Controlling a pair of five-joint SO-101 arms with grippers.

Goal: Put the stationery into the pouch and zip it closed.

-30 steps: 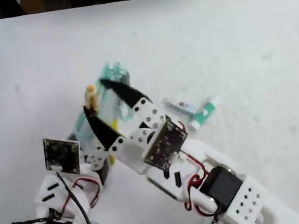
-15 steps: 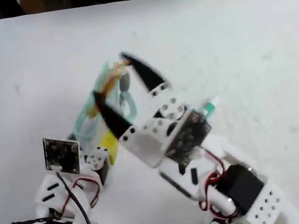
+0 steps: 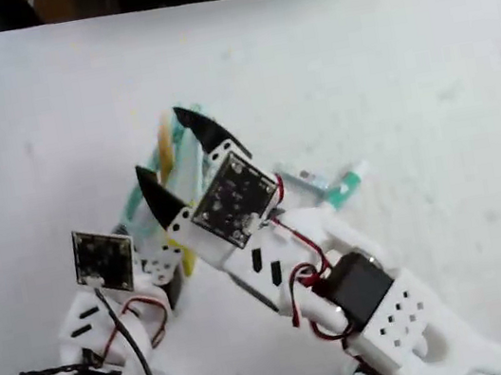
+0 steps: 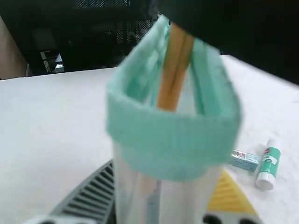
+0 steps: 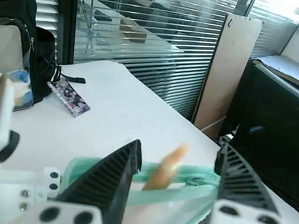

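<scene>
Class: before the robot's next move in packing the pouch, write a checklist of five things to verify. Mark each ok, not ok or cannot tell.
1. Mouth of the clear pouch with a teal zip rim is open: ok.
2. left gripper holds the pouch upright: ok.
3. wooden pencil is in the pouch: ok, though its end rises above the rim.
4. right gripper is open over the pouch: ok.
5. All stationery is packed: not ok. The small blue-and-white block and the green-and-white glue stick lie on the white table.
</scene>
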